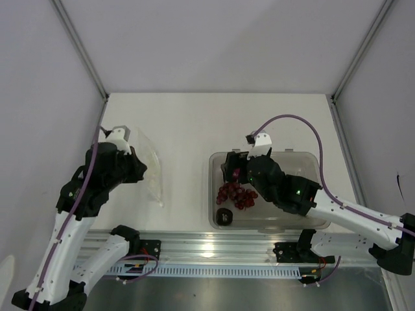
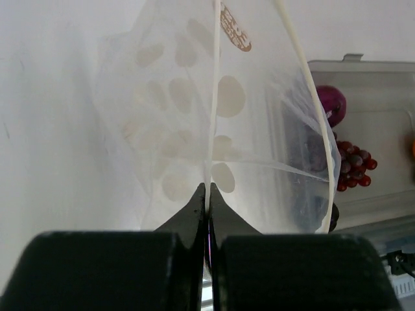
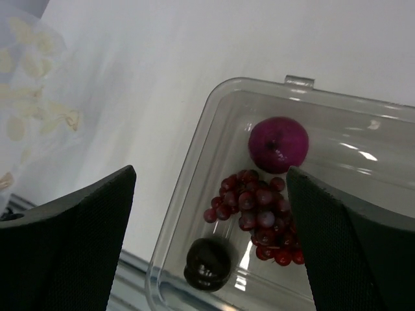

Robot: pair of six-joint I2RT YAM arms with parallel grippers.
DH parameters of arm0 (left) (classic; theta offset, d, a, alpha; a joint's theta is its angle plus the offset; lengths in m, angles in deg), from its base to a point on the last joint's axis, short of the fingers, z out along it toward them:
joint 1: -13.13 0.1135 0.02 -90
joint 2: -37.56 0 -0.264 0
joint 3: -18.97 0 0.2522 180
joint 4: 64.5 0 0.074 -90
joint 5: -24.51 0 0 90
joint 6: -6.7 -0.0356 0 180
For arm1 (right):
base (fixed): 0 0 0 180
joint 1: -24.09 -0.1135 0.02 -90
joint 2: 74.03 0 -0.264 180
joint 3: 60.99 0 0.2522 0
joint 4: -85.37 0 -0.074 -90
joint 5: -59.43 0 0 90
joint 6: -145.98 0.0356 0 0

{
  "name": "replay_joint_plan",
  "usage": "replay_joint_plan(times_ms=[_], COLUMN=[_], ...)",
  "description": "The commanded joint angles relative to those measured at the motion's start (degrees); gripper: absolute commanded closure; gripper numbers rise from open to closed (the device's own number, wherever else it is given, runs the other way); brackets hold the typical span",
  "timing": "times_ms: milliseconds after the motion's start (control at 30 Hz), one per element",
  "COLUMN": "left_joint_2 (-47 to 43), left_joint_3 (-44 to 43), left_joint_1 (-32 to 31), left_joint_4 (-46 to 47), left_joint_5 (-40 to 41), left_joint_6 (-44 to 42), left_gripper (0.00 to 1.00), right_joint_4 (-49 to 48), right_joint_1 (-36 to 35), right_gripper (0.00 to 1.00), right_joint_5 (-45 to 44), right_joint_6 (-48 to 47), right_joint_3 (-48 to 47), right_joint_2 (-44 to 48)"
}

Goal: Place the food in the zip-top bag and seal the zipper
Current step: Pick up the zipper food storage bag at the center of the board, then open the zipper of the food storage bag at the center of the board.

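Two pincers, two different states. Your left pincer point(image 2: 207, 189) is pinched fully closed on the edge of the small, crinkly, transparent plastic zip-top bag point(image 2: 188, 110). The bag fans out beyond the fingertips at the left side of the white worktop point(image 1: 194, 129). Its narrow pale zipper strip point(image 2: 310, 97) curves along the bag's edge on the side facing the food.

Your right pincer point(image 3: 211, 214) is spread wide with nothing between its fingers. It hovers over the left end of the rigid clear rectangular tub point(image 1: 305, 157). The dark red grape bunch point(image 3: 256, 214) lies right under that gap. The purple round fruit point(image 3: 278, 144) sits just beyond the bunch, and the small blackish lump point(image 3: 207, 262) lies just beside it in the tub's near corner. All three pieces lie in the tub, well apart from the bag.
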Motion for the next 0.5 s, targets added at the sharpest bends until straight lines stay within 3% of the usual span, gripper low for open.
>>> replay_joint_plan(times_ms=[0, 300, 467], left_joint_2=[2.6, 5.0, 5.8], left_joint_3=[2.9, 8.0, 8.5], left_joint_1=[-0.4, -5.2, -6.6], left_joint_4=[1.2, 5.1, 6.2], left_joint_5=[-5.4, -9.5, -10.0], left_joint_6=[-2.6, 0.1, 0.8], left_gripper=[0.99, 1.0, 0.99], right_joint_4=[-0.7, -15.2, -17.2], right_joint_1=[1.7, 1.5, -0.6], right_gripper=[0.01, 0.08, 0.09], right_joint_5=[10.3, 28.2, 31.6], right_joint_6=[4.0, 4.6, 4.9], right_joint_3=[0.5, -5.0, -11.5], right_joint_2=[1.1, -10.2, -18.9])
